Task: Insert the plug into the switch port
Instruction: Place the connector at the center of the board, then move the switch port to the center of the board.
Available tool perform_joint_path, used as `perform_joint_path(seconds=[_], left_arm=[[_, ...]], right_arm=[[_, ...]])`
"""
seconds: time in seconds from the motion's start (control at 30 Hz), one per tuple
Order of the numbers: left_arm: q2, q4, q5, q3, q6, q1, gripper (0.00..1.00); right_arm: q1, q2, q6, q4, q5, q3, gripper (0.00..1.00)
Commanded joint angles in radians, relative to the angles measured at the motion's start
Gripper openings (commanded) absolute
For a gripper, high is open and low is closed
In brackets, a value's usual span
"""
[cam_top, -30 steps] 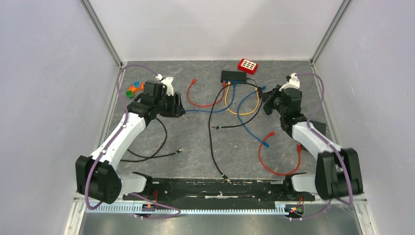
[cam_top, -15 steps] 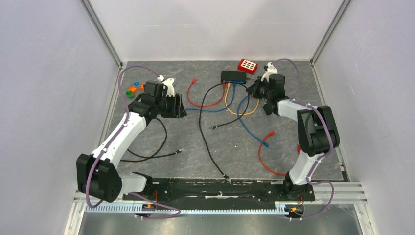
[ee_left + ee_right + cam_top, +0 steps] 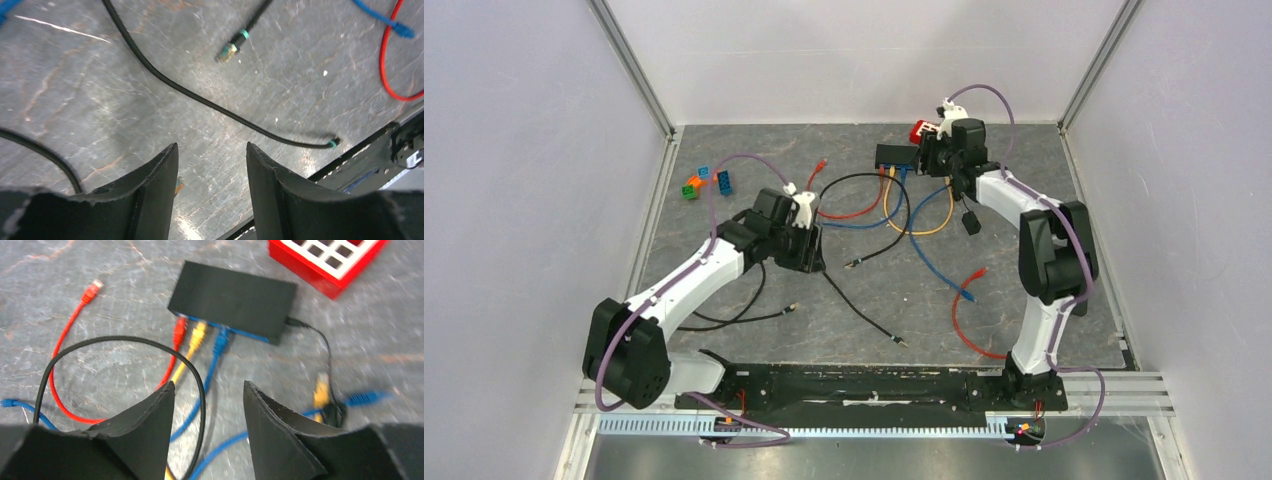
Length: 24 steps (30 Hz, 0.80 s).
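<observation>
Plug [image 3: 231, 48] on the black cable [image 3: 190, 92] lies loose on the table, well to the near side of the switch [image 3: 232, 300]. It is just ahead of the left gripper [image 3: 212, 147], whose jaws stand apart on nothing. Over the switch's port side hovers the right gripper [image 3: 209, 385], jaws likewise apart and empty.

This plug looks light, a hard shell on limp cord, so pinch the shell, not the cord.

A second ago the right jaws were shut, well right of the switch; the cable's loop has since been drawn toward the switch.
</observation>
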Motion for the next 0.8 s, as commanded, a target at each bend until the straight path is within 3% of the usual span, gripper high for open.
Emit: perform_joint_path(seconds=[0.0,0.23,0.3,0.63,0.77], left_arm=[[-0.048,-0.007,-0.027,-0.053,-0.038,-0.067,0.58],[-0.152,-0.066,-0.008,-0.054,0.047,-0.093,0.58],[-0.179,-0.073,0.005,-0.059,0.070,-0.093,0.58],[-0.270,-0.066,0.073,-0.109,0.091,-0.099,0.59],[-0.284,-0.065,0.060,-0.111,0.093,-0.107,0.58]], right_arm=[[-0.003,-0.230,0.065,-0.205,0.171,-0.094,0.56],[-0.087,-0.554,0.129,-0.288,0.454,-0.396,0.78],[-0.142,-0.607,0.106,-0.295,0.515,-0.445,0.97],[-0.477,-0.589,-0.157,-0.344,0.499,-0.535,0.98],[-0.581,-0.542,-0.167,-0.355,0.564,-0.530,0.98]])
